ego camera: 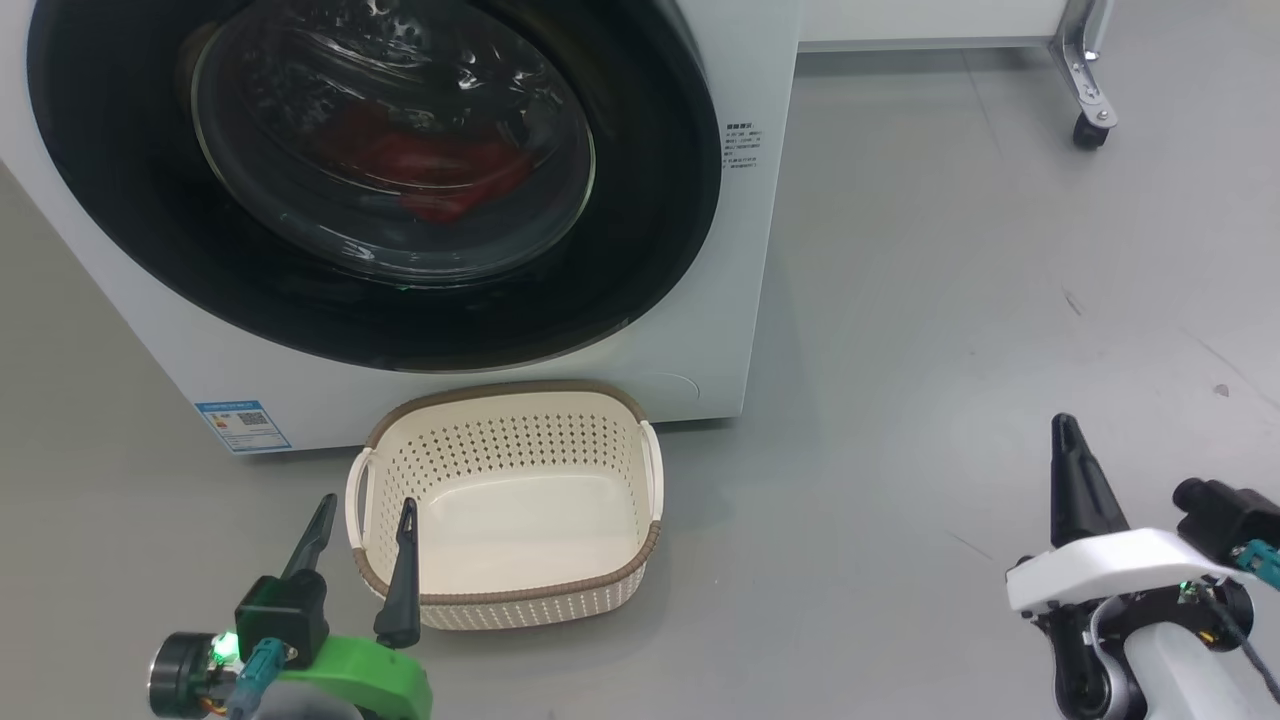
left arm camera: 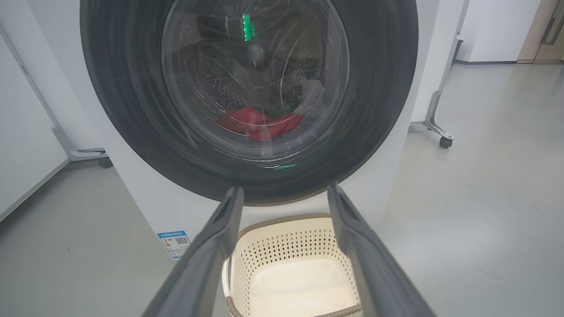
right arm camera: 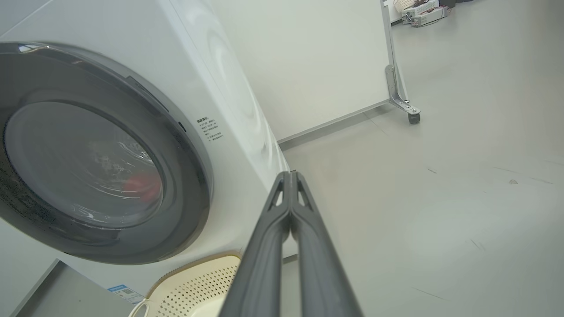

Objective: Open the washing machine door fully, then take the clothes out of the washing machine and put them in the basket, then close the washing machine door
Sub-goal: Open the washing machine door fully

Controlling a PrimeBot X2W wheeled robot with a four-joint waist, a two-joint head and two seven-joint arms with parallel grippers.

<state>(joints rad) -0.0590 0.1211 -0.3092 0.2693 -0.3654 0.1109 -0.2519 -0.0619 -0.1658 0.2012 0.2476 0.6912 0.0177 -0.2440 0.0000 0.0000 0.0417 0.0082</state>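
Two grippers low at the near edge: left gripper spread wide, empty; right gripper pinched shut on nothing, likely narrowed to hook the door edge. Washing machine door closed on washing machine, far left. Clothes behind the glass. Basket empty just below, set to receive them.

My left gripper on green mount, green light, teal plug, my right gripper on white shell, black cable, dark tapered fingers both.
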